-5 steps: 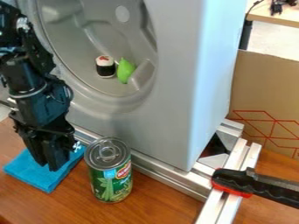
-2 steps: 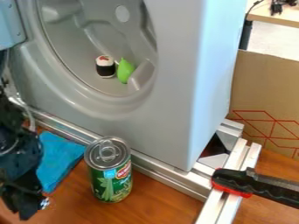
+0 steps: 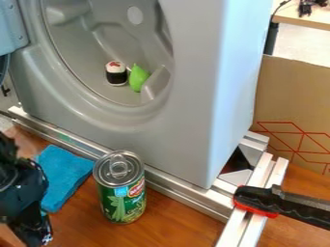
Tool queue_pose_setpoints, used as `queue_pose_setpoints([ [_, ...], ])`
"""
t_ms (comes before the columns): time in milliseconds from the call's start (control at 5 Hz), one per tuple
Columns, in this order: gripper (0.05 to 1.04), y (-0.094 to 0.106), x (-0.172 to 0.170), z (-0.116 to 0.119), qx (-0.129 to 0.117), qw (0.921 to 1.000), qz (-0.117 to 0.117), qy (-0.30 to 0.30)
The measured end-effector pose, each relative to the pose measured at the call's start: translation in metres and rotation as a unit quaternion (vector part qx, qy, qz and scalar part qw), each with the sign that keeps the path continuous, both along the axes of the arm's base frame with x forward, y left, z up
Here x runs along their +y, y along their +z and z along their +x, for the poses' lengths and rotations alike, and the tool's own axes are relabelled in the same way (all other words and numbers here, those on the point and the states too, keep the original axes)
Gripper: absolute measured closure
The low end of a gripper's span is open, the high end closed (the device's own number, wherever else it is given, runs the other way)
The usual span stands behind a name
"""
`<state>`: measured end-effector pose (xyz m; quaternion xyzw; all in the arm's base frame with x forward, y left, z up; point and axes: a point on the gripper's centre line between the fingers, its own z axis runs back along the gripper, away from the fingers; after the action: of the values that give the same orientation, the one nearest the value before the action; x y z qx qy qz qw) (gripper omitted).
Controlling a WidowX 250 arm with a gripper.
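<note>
The black gripper is seen at the lower left, low over the wooden table, with the dark arm entered from the left edge. Whether it is set wide or narrow cannot be told from this angle, nor can it be made out whether anything is held. Nearest to it is the blue cloth, laid flat on the table and partly hidden by the arm at its left side. To the right of the cloth, a green-labelled can is stood upright, its ring-pull lid turned up. Behind both, a metal rail is run along the foot of a large grey housing. In the round recess of the housing, a black-and-white toy sushi roll (topped with a red mark) is placed beside a green pear-shaped toy. At the upper left, part of a blue-grey panel is seen. On the right, a clamp with black and red parts is set across more metal bars. Farther back, a cardboard sheet is marked with red lines, and dark items are rested on another table.
</note>
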<state>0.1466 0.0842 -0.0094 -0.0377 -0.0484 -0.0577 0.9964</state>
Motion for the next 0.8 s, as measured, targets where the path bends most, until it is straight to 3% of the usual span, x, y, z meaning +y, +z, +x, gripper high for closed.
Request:
queue_pose_setpoints([
  [400, 0.716, -0.0094, 0.0139, 0.0074, -0.035, 0.9992, -0.006, -0.017],
  [600, 0.716, -0.0109, 0.0150, 0.0051, -0.028, 0.9993, -0.003, -0.024],
  [800, 0.716, -0.0136, 0.0162, -0.0009, 0.004, 0.9997, -0.010, -0.020],
])
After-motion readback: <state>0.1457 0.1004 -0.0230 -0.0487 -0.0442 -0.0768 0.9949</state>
